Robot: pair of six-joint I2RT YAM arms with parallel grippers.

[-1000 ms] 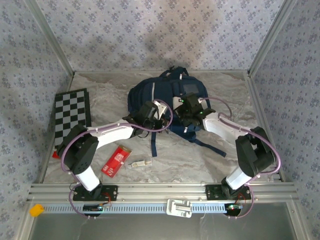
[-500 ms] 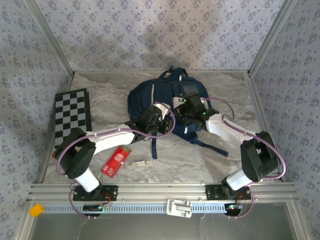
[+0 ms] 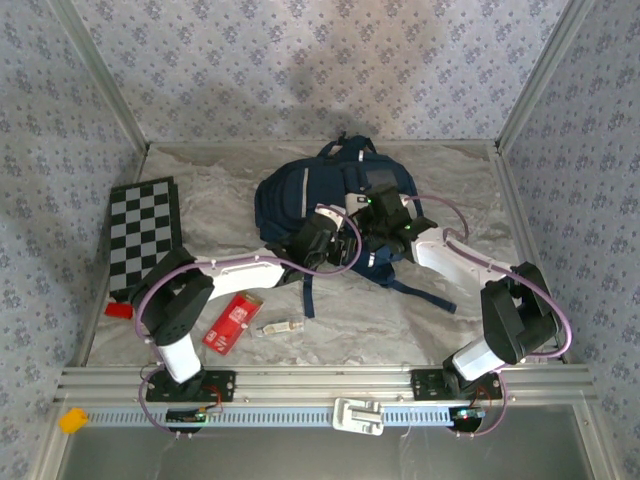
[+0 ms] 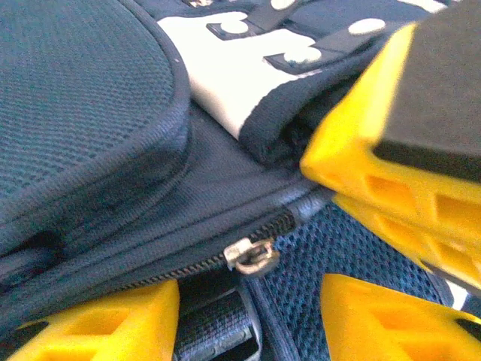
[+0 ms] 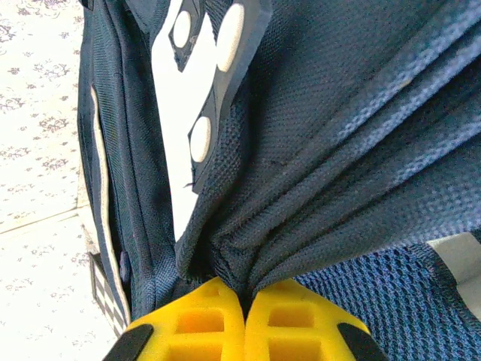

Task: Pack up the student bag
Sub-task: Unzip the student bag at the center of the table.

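The student bag, navy with a white patch, lies at the middle back of the table. My right gripper presses on its near right side. In the right wrist view that gripper is shut on a bunched fold of the bag's navy fabric. My left gripper sits at the bag's near edge, close beside the right one. In the left wrist view it stands open, its yellow fingers on either side of a metal zipper pull without touching it. The zipper there is partly open.
A black-and-white checkerboard lies at the left. A red packet and a small pale object rest in front of the left arm. Dark straps trail from the bag toward the right arm.
My left gripper has slid right along the bag's near edge and its jaws have opened. The right gripper keeps its hold on the fabric, shifted slightly.
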